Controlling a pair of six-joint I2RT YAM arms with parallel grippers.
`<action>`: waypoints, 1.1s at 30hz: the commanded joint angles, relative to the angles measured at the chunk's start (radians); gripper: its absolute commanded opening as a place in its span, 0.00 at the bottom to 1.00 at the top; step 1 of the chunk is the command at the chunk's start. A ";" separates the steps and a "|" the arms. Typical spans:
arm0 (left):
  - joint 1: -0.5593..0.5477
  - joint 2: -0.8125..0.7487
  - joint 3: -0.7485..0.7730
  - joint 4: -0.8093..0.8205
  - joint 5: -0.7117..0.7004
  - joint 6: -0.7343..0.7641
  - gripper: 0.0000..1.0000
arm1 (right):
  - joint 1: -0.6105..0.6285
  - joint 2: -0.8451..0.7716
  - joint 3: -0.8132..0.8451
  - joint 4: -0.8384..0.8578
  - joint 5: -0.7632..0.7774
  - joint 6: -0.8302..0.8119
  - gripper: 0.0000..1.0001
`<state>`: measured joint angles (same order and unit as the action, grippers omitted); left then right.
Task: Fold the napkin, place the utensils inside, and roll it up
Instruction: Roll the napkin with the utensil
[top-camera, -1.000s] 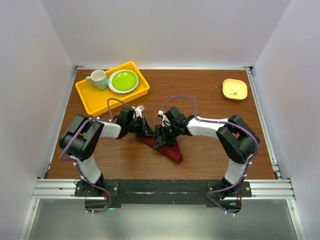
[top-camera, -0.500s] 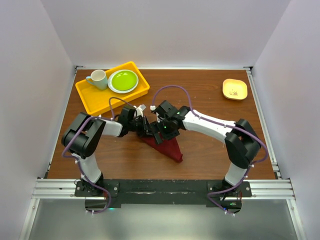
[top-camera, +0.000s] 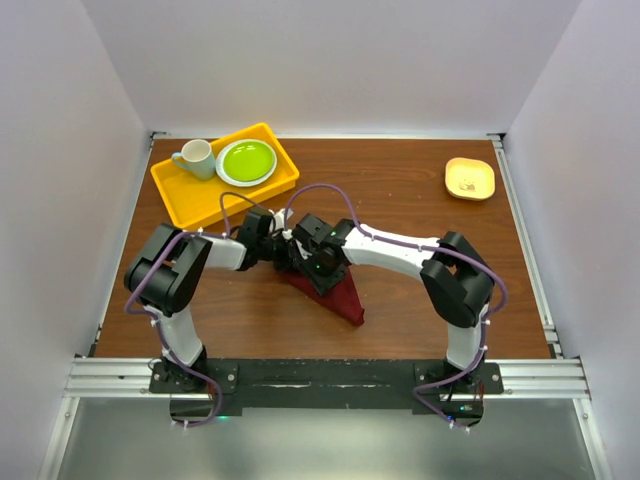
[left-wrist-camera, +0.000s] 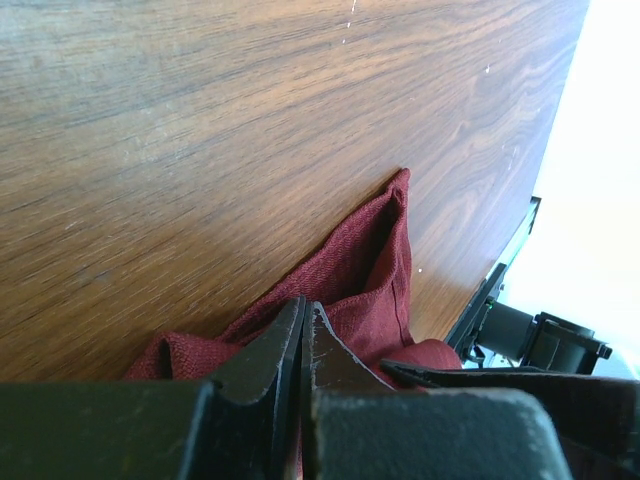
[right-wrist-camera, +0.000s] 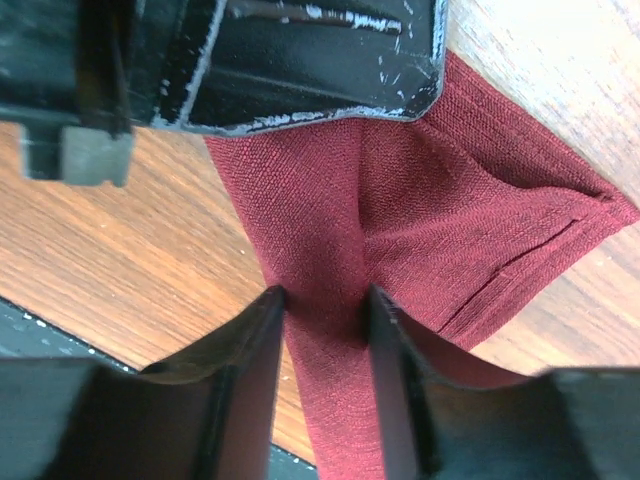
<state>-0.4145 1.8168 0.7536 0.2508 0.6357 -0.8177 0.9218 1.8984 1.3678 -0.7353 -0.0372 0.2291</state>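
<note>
The maroon napkin (top-camera: 345, 297) lies bunched in a narrow wedge on the wooden table, its point toward the near right. My left gripper (top-camera: 285, 252) and right gripper (top-camera: 312, 268) meet at its upper left end. In the left wrist view the gripper (left-wrist-camera: 303, 310) has its jaws pressed together over the napkin (left-wrist-camera: 372, 265), with red cloth showing in the seam. In the right wrist view the gripper (right-wrist-camera: 322, 300) is closing on a rolled band of napkin (right-wrist-camera: 450, 220) between both fingers, close under the left gripper's black body (right-wrist-camera: 300, 60). The rose-gold fork is hidden or out of view.
A yellow tray (top-camera: 180, 190) at the back left carries a green plate (top-camera: 247, 160) and a pale mug (top-camera: 197, 158). A small yellow dish (top-camera: 469, 178) sits at the back right. White walls enclose the table on three sides.
My right arm has swung left across the napkin's upper end, bringing its gripper up against the left gripper. The left gripper has barely moved. The napkin stays in place.
</note>
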 joint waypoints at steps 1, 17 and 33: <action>0.010 -0.023 0.053 -0.041 -0.021 0.049 0.06 | -0.008 -0.021 -0.045 0.034 0.025 0.006 0.34; 0.059 -0.149 0.159 -0.081 0.030 -0.034 0.13 | -0.242 0.044 -0.286 0.344 -0.507 0.000 0.15; -0.049 -0.005 -0.005 0.094 0.007 -0.037 0.06 | -0.333 0.068 -0.424 0.478 -0.629 0.032 0.28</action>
<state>-0.4713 1.7695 0.7383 0.3058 0.6659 -0.9203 0.5716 1.9263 1.0000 -0.2184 -0.8257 0.2947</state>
